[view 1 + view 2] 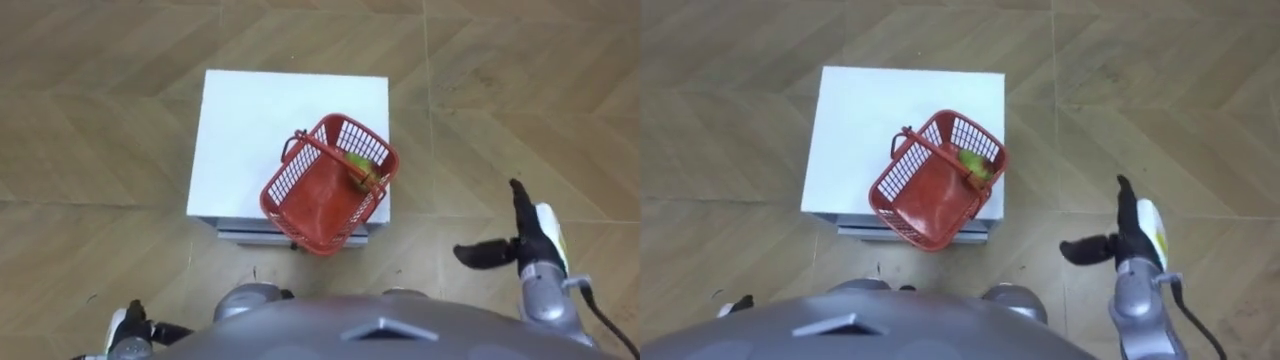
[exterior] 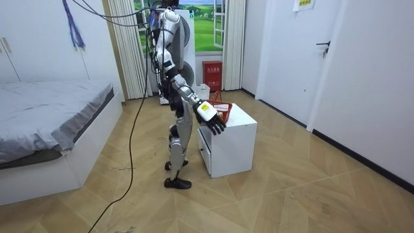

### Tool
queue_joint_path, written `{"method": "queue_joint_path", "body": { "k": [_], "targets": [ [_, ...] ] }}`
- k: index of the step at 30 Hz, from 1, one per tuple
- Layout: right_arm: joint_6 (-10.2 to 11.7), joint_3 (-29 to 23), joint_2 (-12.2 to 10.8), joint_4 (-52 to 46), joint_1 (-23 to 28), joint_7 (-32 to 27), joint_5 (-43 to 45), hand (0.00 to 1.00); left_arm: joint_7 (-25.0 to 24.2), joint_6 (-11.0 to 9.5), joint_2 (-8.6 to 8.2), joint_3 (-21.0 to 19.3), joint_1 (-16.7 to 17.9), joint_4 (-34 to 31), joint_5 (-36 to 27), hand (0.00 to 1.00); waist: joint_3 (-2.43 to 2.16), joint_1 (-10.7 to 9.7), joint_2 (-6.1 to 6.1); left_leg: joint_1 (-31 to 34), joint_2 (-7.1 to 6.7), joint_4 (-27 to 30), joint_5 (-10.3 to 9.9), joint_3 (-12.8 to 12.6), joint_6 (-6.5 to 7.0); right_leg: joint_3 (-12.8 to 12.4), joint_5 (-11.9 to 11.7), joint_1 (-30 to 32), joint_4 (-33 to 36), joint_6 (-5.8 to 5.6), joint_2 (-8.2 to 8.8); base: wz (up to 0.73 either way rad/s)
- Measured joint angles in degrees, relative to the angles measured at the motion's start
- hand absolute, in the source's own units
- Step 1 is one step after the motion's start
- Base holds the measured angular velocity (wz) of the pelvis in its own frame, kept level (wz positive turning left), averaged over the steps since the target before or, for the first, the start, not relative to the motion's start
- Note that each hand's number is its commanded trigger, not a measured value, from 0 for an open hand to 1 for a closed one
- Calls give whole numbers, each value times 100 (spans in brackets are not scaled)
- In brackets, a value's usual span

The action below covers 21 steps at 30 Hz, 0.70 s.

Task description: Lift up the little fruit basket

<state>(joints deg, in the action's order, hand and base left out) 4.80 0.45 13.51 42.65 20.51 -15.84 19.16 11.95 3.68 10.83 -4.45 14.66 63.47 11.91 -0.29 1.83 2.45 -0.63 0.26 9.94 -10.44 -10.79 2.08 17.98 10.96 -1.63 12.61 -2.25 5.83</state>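
Note:
A red plastic fruit basket (image 1: pixel 315 200) sits on the white cabinet (image 1: pixel 250 130), at its near right corner and slightly over the front edge. Its handle (image 1: pixel 320 150) stands up across the middle. A green and yellow fruit (image 1: pixel 361 166) lies in the basket's far right end. My right hand (image 1: pixel 522 240) hangs open in the air to the right of the cabinet, well apart from the basket, fingers straight and thumb spread towards it. In the room view that right hand (image 2: pixel 211 116) is beside the cabinet's near corner. My left hand (image 1: pixel 135 328) shows low at the lower left.
I stand close against the cabinet's front, on wooden herringbone floor (image 1: pixel 90 90) that surrounds it on all sides. A bed (image 2: pixel 52 123) lies behind me at the room view's left. A door (image 2: pixel 326 58) and white wall are beyond the cabinet.

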Motion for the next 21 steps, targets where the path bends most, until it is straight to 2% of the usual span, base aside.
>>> {"method": "queue_joint_path", "body": {
  "k": [1,2,5,10,13,15,21],
  "targets": [
    [-87,0,-23,321,9,-45,60,0,32,24,-9,0,8,26,56,0,22,1,-2,-14,-3,-21,-2,2,-3,-8,8,-50,0,-7,-4,0],
    [-171,0,-54,574,4,-58,131,0,36,67,-33,-13,19,63,203,0,19,3,39,-16,-3,-20,-2,2,-3,-9,8,-60,0,-6,-5,0],
    [-374,-9,-195,1275,-153,-6,181,0,14,238,-140,-125,49,57,404,0,18,3,49,-29,1,3,-1,5,-3,-8,7,-66,-2,-6,-6,0],
    [-670,4,-382,1948,-411,341,126,0,-124,357,-157,-143,56,37,403,0,21,-5,62,-109,-5,5,-2,23,-5,-3,12,-152,-1,-4,-3,1],
    [-886,4,-447,2229,-599,723,115,0,-180,440,-186,-187,22,6,531,0,24,-17,72,-117,-15,53,-3,99,-4,18,16,-248,3,-9,0,12],
    [-1110,9,-447,2292,-693,1037,89,0,-237,534,-244,-225,3,-5,635,0,30,-6,59,-154,-21,73,-2,156,-4,61,22,-312,2,-10,6,13],
    [-1429,58,-465,2468,-844,1625,-62,0,-275,700,-366,-466,26,69,791,0,31,27,76,-266,-15,111,-18,207,-33,88,130,-392,29,27,18,3]
  ]
}}
